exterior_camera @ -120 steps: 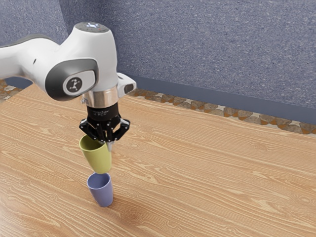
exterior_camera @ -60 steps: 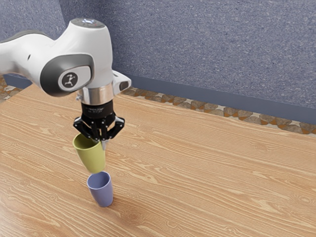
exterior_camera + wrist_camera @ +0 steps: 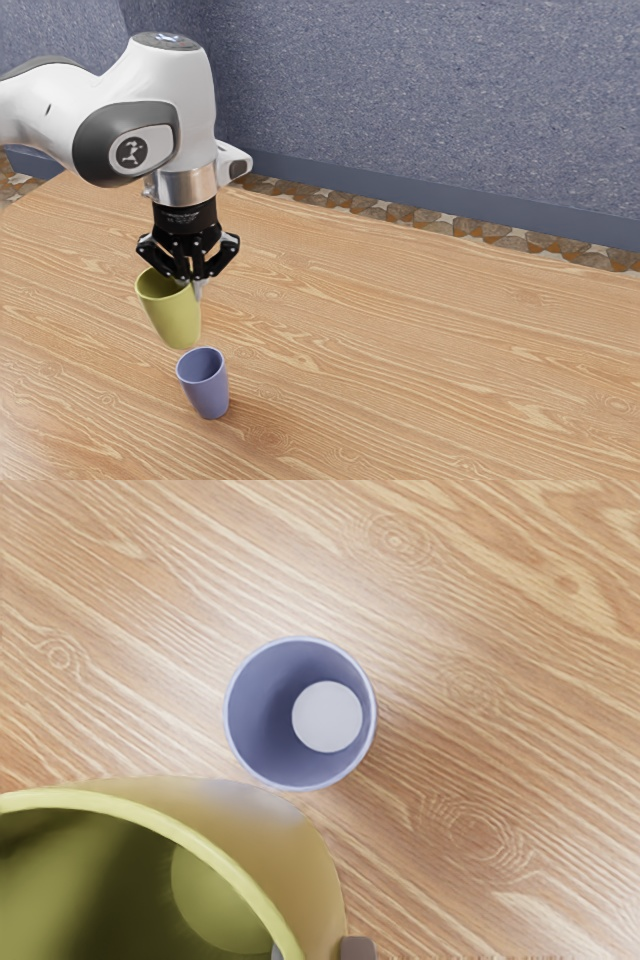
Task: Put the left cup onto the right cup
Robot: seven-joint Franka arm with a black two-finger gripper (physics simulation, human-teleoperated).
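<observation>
An olive-green cup [image 3: 170, 312] hangs tilted in the air, gripped at its rim by my gripper [image 3: 186, 280], which is shut on it. A blue-purple cup [image 3: 203, 381] stands upright on the wooden table, below the green cup and slightly toward the exterior view's right. The green cup's base is just above and to the left of the blue cup's rim, apart from it. In the wrist view the blue cup [image 3: 300, 712] shows its open mouth, and the held green cup [image 3: 150, 870] is close under my hand.
The wooden table [image 3: 420, 340] stretches wide toward the exterior view's right. A pebble strip [image 3: 450, 222] and a grey-blue wall [image 3: 430, 90] run along the table's far side.
My hand with the green cup has moved toward the exterior view's left and slightly up, so the cup no longer hangs right over the blue cup. The blue cup has not moved.
</observation>
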